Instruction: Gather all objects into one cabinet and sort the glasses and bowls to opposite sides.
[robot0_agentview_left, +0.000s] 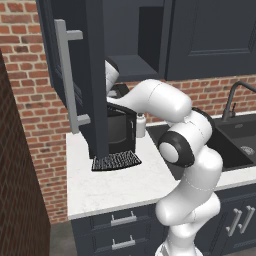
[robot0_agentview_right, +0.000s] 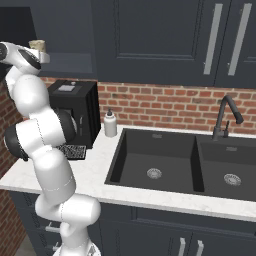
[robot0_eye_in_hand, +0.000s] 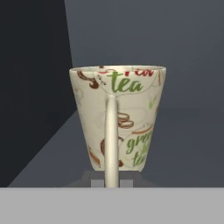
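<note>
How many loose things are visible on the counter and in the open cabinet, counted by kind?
Beige patterned mug, in the cabinet: 1
Coffee machine: 1
Soap bottle: 1
Total: 3

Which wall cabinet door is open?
The leftmost door, the one with the long grey bar handle: it stands swung out, and the mug is in the cabinet behind it. The doors to its right are shut.

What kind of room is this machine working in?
A rendered home kitchen, it seems: a double sink with a faucet, dark wall cabinets against brick, and a coffee machine on the white counter.
</note>
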